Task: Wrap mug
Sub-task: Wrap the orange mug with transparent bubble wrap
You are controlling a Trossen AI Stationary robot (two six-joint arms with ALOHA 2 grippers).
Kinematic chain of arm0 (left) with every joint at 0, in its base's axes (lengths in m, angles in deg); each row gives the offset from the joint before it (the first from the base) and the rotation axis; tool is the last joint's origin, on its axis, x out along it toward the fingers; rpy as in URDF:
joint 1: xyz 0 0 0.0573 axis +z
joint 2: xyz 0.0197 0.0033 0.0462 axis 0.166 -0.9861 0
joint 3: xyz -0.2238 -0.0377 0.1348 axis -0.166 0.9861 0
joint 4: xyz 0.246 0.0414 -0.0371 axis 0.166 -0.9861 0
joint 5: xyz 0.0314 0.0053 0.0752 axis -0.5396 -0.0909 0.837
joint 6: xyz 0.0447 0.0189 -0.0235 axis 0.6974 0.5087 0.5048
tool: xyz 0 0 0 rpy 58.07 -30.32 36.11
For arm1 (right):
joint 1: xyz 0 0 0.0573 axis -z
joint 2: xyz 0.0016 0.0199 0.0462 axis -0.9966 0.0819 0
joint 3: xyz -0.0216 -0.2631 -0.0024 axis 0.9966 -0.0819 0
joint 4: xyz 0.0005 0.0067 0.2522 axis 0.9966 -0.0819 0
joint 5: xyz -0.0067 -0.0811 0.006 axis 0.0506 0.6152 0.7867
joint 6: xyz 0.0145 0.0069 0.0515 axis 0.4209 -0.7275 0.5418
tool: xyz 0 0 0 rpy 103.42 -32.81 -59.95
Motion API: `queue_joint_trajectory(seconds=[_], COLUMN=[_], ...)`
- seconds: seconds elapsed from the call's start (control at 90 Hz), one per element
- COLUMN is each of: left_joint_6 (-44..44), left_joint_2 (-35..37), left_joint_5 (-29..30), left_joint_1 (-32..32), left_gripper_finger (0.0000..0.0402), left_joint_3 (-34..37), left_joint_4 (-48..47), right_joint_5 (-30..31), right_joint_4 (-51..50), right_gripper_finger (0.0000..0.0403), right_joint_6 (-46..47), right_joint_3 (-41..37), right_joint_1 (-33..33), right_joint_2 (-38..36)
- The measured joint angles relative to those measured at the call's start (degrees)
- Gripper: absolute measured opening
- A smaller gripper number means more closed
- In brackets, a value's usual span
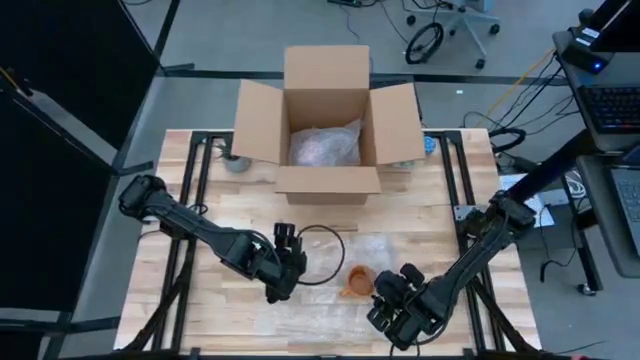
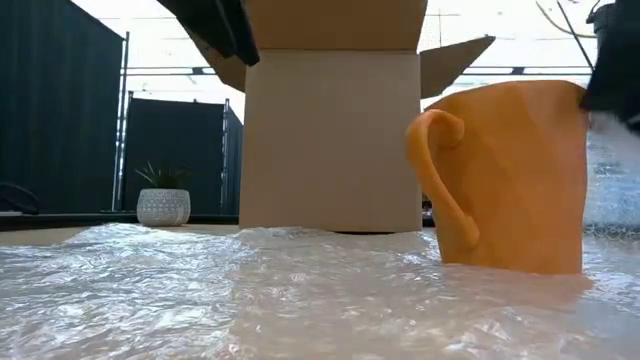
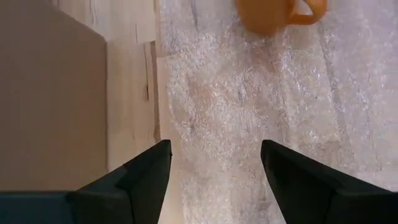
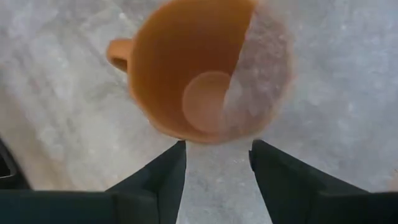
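Both fingers pairs spread: right gripper (image 4: 217, 165) beside the mug (image 4: 199, 68), left gripper (image 3: 214, 168) above bubble wrap (image 3: 249, 112)

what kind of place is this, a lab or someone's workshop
Most likely a robotics lab set up for packing trials. A wooden table on a black frame carries two arms, dark curtain panels screen the room, and a desk with a keyboard and loose cables stands beside it. An open cardboard box waits.
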Motion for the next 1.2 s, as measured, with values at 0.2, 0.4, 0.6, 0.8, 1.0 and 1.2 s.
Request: queue_joint_trajectory(seconds=[0.2, 0.4, 0.6, 0.8, 1.0, 1.2], left_joint_6=[0.17, 0.19, 0.17, 0.17, 0.17, 0.2], left_joint_2=[0.0, 0.0, -0.01, 0.0, -0.01, -0.01], left_joint_5=[0.0, 0.0, 0.0, 0.0, 0.0, 0.0], left_joint_1=[0.0, 0.0, 0.0, 0.0, 0.0, 0.0], left_gripper_finger=[0.0238, 0.0238, 0.0238, 0.0238, 0.0238, 0.0238], left_joint_3=[0.01, 0.0, 0.0, 0.0, 0.0, 0.01], left_joint_4=[0.0, 0.0, 0.02, 0.02, 0.01, 0.02], right_joint_5=[-1.23, -4.61, -2.98, -0.14, 0.44, -2.09], right_joint_4=[0.27, 0.28, 0.3, 2.57, 17.3, 24.08], right_gripper_finger=[0.0106, 0.0008, 0.0001, 0.0001, 0.0, 0.0], right_joint_6=[-1.14, -3.93, -5.71, -9.44, -23.75, -31.66], right_joint_3=[0.0, -0.02, -0.02, 0.0, 0.01, 0.04], right_joint_1=[-0.02, -0.02, -0.04, 1.83, 6.92, 11.79], right_joint_2=[0.16, -0.8, -5.56, -10.16, -10.16, -5.38])
